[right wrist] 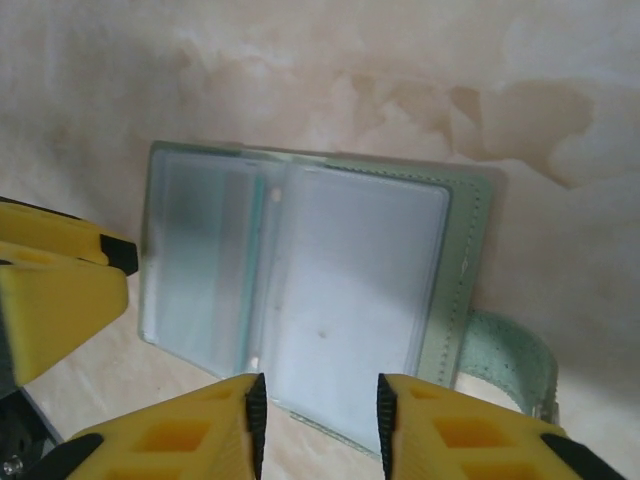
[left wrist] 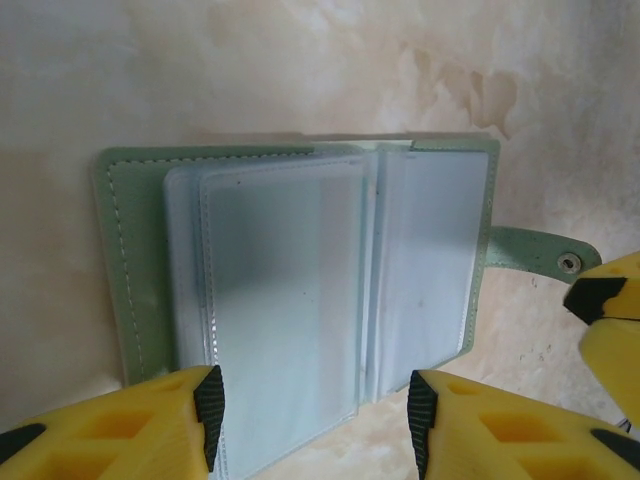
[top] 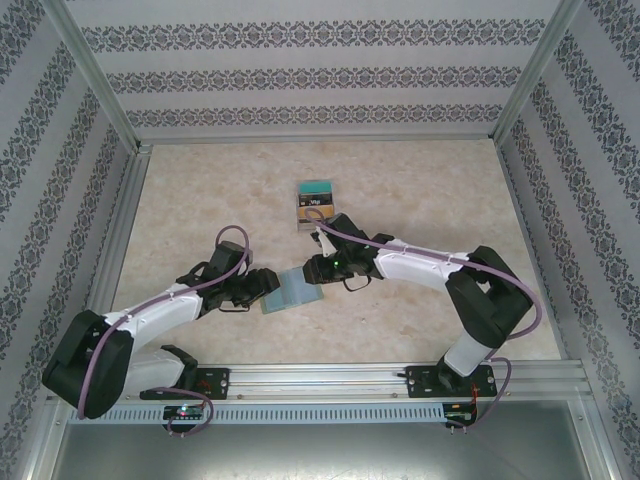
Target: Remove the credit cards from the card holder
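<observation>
- Left gripper (left wrist: 315,405), bottom of left wrist view: jaws standing apart, gripping nothing, straddling the near edge of the holder (left wrist: 300,260).
- Right gripper (right wrist: 320,420), bottom of right wrist view: jaws also parted and empty, sitting over the holder's opposite edge.
- Holder is lying open and flat on the table (top: 200,190), centre of top view, between the two grippers.
- Its clear pockets (right wrist: 355,270) are looking empty, but the plastic is cloudy, so I cannot rule out a thin card behind a leaf.
- The tab (left wrist: 535,252) is sticking out at the right of the left wrist view, just beside a right finger.
- Cards (top: 315,203) are lying in a small pile well beyond the holder, upper centre of top view: teal and black faces showing.

Risks, as judged:
- Closing on a loose pocket leaf would be lifting or dragging the whole holder, not a card.
- The grippers are working very near each other, so a careless sweep could be knocking fingers together.
- A finger catching the tab might be flipping the holder shut.
- Pulling away too soon risks leaving a hidden card inside.
</observation>
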Robot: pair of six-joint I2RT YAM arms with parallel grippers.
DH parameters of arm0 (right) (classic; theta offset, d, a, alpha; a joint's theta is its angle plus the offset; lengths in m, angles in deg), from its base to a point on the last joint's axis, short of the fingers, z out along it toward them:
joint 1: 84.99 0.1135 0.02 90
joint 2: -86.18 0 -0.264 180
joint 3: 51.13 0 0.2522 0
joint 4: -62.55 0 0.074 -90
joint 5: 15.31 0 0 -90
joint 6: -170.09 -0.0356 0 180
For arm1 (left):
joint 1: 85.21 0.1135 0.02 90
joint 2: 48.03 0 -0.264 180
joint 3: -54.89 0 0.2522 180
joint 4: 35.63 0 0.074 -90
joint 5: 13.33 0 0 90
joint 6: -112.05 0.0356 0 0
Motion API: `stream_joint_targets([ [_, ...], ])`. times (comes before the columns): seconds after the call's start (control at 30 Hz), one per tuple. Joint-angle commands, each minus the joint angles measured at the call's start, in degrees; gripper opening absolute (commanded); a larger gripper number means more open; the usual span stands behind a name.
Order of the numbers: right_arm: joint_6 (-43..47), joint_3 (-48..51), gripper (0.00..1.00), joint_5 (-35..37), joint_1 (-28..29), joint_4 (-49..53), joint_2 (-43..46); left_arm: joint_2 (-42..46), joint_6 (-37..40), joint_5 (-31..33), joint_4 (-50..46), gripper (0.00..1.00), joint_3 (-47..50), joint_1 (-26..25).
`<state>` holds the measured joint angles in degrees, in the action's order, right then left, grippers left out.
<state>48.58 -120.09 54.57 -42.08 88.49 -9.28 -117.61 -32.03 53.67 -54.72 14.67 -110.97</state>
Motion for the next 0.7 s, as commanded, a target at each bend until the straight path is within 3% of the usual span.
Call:
stream_joint_targets([
  [0.0, 1.1, 0.3, 0.31, 2.2, 0.6, 1.1, -1.9, -1.3, -0.1, -0.6, 2.2, 0.54, 0.3, 0.6],
  [0.43, 1.3, 1.0, 0.23, 2.7, 1.8, 0.1, -8.9, -5.3, 0.8, -2.1, 3.0, 0.52, -0.4, 0.6],
  [0.67, 0.8, 1.1, 0.23, 2.5, 2.5, 0.0, -9.6, -3.8, 1.2, -1.8, 1.3, 0.51, -1.2, 0.5],
])
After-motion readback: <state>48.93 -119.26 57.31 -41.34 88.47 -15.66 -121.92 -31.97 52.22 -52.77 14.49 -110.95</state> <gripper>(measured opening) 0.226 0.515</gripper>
